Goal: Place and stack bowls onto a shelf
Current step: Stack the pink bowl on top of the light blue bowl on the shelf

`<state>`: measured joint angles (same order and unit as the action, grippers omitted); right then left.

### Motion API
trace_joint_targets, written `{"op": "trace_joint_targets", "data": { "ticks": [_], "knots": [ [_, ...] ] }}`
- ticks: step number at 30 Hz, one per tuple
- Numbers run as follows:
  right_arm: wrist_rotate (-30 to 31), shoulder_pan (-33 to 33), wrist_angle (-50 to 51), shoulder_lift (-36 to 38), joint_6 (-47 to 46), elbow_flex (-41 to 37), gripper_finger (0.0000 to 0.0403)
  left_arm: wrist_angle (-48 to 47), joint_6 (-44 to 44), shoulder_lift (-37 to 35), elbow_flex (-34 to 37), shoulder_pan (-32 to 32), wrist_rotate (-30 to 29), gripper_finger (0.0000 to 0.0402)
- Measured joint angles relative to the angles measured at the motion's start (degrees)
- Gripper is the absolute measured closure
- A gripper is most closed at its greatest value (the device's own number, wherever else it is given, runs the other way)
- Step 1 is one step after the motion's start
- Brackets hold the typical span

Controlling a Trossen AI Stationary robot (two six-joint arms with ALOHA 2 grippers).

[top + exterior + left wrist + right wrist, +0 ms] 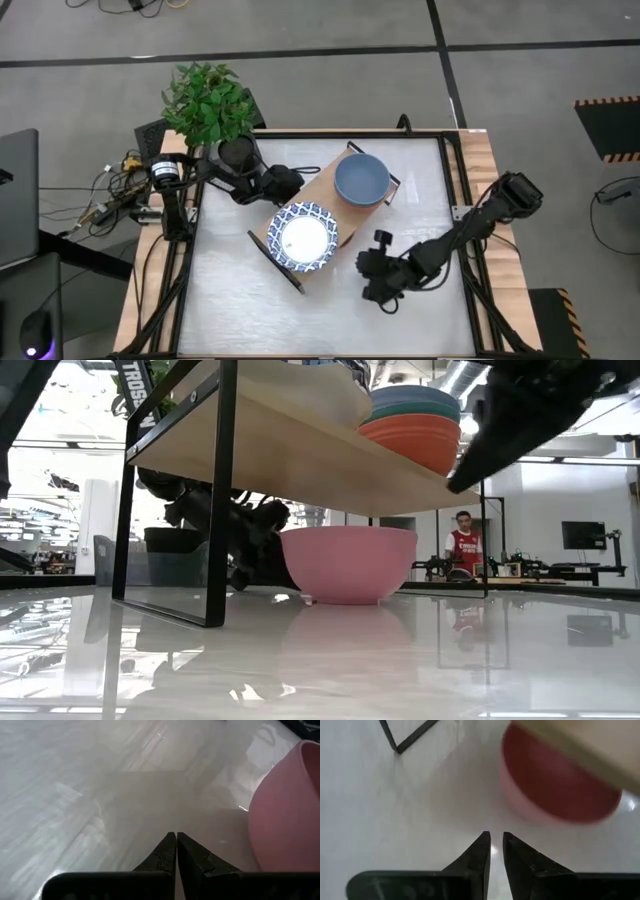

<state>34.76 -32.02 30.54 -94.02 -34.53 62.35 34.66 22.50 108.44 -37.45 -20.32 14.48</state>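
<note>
The shelf (322, 196) stood diagonal on the table (240, 300), w/ a blue bowl stack (361, 179) at one end, a blue-patterned white bowl stack (303, 236) at the other, and a pink bowl (348, 563) under the board. Left gripper (290, 183) was at the shelf's back edge near the plant pot (236, 152), jaws clenched, empty. Right gripper (372, 262) was low just beside the shelf's front, jaws a bit apart, grasping nothing.

The left gripper (176, 851) has its two dark fingers pressed together above the pale glossy table (90, 795). A pink bowl (287, 815) stands on the table nearby.
</note>
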Motion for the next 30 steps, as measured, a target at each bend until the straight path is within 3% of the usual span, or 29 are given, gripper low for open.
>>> {"op": "trace_joint_targets", "data": {
  "ticks": [7, 10, 14, 30],
  "knots": [
    [-4.3, 5.5, -7.1, -1.1, 20.0, 0.0, 0.0271, 0.0, -0.2, 0.0, 0.0, -0.1, 2.0, 0.0401],
    [-9.5, 7.5, -7.5, -1.7, 22.2, 0.1, 0.0235, -0.1, -0.1, 0.0, 0.0, -0.1, 1.8, 0.0402],
    [-10.5, 8.3, -7.4, -3.9, 25.2, -0.2, 0.0204, -0.4, -0.4, 0.0, 0.0, -0.1, 1.8, 0.0402],
    [-5.1, 8.4, -10.4, -4.7, 32.1, 0.0, 0.0206, -1.4, -2.1, 0.0, 0.1, 0.0, 2.5, 0.0401]
  ]
}}
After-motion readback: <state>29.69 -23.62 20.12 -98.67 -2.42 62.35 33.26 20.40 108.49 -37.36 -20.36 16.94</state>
